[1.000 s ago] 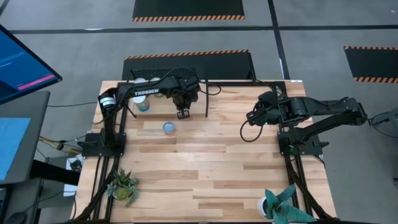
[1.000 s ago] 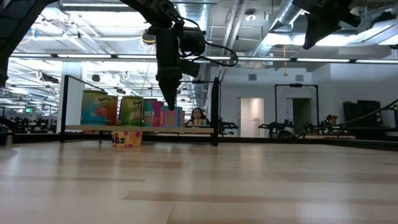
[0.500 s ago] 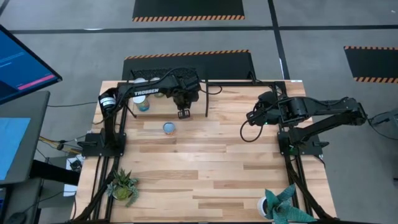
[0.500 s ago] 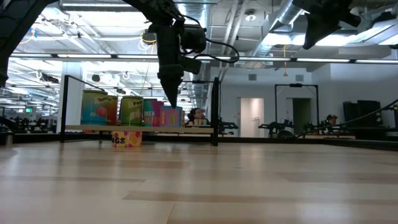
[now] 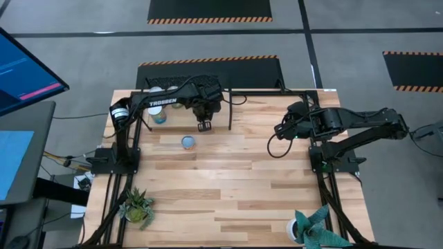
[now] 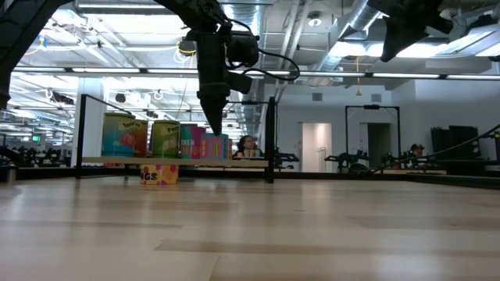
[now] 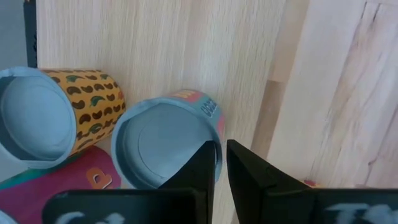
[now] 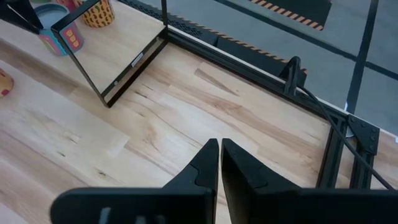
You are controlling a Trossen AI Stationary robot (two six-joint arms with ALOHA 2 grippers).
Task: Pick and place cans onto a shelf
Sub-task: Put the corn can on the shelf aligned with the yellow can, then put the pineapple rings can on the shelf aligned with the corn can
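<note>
Across our wooden table (image 5: 228, 180), our left gripper (image 5: 203, 126), fingers closed on the rim of a can on the shelf, hung at the shelf's (image 5: 221, 104) six o'clock edge; the loose can (image 5: 187, 142) looked light, stiff and slick-sided, best pinched across its sides.

Wooden table (image 5: 228, 187) carries the shelf (image 6: 176, 161), 1 can (image 5: 187, 142); 2 plants (image 5: 137, 205).

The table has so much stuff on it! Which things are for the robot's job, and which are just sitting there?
For the job:
- small round tins with pale blue tops, several on the shelf, one alone on the table
- light wood shelf in a thin black frame
- left gripper, shut, above the shelf

Just sitting there:
- spiky green potted plant
- blue-green potted plant in a white pot
- right gripper, waiting
</note>
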